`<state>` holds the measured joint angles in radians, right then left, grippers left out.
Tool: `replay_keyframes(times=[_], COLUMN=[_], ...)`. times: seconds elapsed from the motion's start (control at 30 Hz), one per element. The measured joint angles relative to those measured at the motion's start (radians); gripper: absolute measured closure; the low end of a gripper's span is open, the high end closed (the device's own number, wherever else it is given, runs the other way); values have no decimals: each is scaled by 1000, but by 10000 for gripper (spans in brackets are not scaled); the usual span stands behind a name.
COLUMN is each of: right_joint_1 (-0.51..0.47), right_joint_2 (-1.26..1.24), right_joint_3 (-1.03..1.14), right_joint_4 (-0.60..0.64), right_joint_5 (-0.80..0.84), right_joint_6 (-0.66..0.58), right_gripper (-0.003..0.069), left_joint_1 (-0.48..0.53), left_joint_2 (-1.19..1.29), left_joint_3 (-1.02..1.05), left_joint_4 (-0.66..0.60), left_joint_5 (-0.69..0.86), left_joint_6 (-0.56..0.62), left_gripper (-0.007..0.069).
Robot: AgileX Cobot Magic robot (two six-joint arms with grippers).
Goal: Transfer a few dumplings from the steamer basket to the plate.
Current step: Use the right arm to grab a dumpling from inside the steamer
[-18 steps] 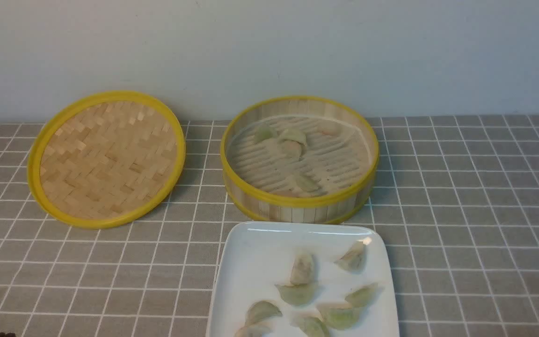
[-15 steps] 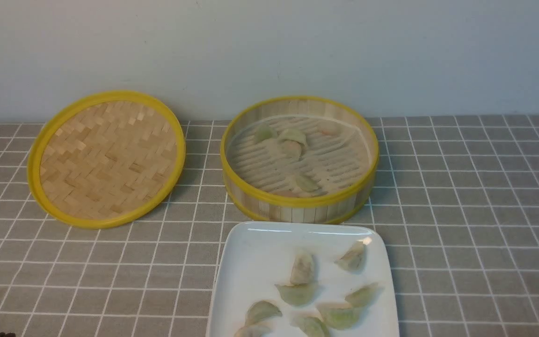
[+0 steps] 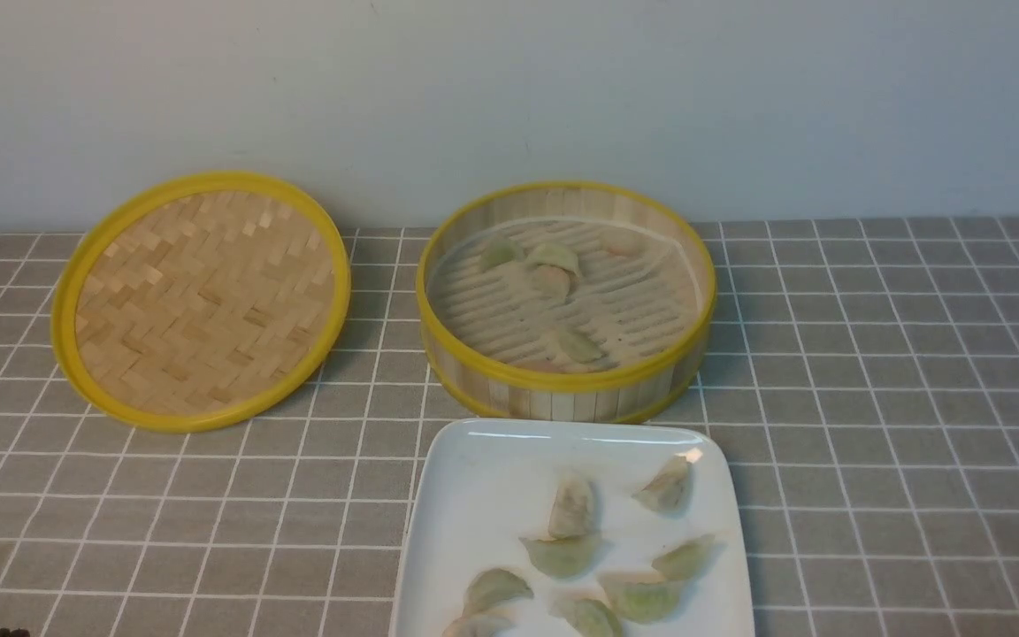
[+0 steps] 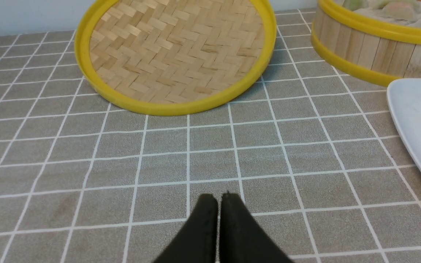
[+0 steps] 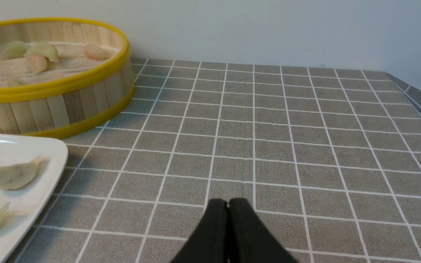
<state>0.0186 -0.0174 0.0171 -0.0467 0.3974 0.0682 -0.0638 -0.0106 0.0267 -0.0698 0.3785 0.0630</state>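
Both grippers (image 4: 214,197) (image 5: 228,201) closed, empty — dumplings (image 3: 642,600) on plate (image 3: 465,495) and in steamer basket (image 3: 567,380).

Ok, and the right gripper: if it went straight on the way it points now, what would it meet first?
Probably the bare checked tablecloth; the shut right gripper seems to point there, beside the plate, though depth is unclear.

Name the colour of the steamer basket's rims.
The steamer basket has yellow rims, top and bottom; the front view shows them best.
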Motion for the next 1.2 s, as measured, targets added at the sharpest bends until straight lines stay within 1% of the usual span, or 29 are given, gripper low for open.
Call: replay_keyframes(times=[0.27, 0.4, 0.63, 0.73, 0.8, 0.87, 0.9, 0.93, 0.97, 1.0, 1.1, 1.13, 1.2], right_joint_1=[0, 0, 0, 0, 0, 0, 0, 0, 0, 0, 0, 0, 0], right_joint_2=[0, 0, 0, 0, 0, 0, 0, 0, 0, 0, 0, 0, 0], right_joint_3=[0, 0, 0, 0, 0, 0, 0, 0, 0, 0, 0, 0, 1], right_joint_4=[0, 0, 0, 0, 0, 0, 0, 0, 0, 0, 0, 0, 1], right_joint_5=[0, 0, -1, -1, -1, -1, -1, -1, -1, -1, -1, -1, -6], right_joint_6=[0, 0, 0, 0, 0, 0, 0, 0, 0, 0, 0, 0, 0], right_gripper=[673, 673, 673, 673, 673, 673, 673, 673, 673, 673, 673, 673, 673], left_joint_1=[0, 0, 0, 0, 0, 0, 0, 0, 0, 0, 0, 0, 0], left_joint_2=[0, 0, 0, 0, 0, 0, 0, 0, 0, 0, 0, 0, 1], left_joint_3=[0, 0, 0, 1, 1, 1, 1, 1, 1, 1, 1, 0, -30], left_joint_4=[0, 27, 39, -9, -94, -145, -215, -257, -275, -341, -453, -470, -501], left_joint_5=[0, 0, -9, -61, -132, -178, -236, -286, -294, -378, -546, -583, -594], left_joint_6=[0, 28, 37, 26, -5, -22, -38, -52, -55, -63, -104, -119, -151], left_gripper=[629, 629, 629, 629, 629, 629, 629, 629, 629, 629, 629, 629, 629])
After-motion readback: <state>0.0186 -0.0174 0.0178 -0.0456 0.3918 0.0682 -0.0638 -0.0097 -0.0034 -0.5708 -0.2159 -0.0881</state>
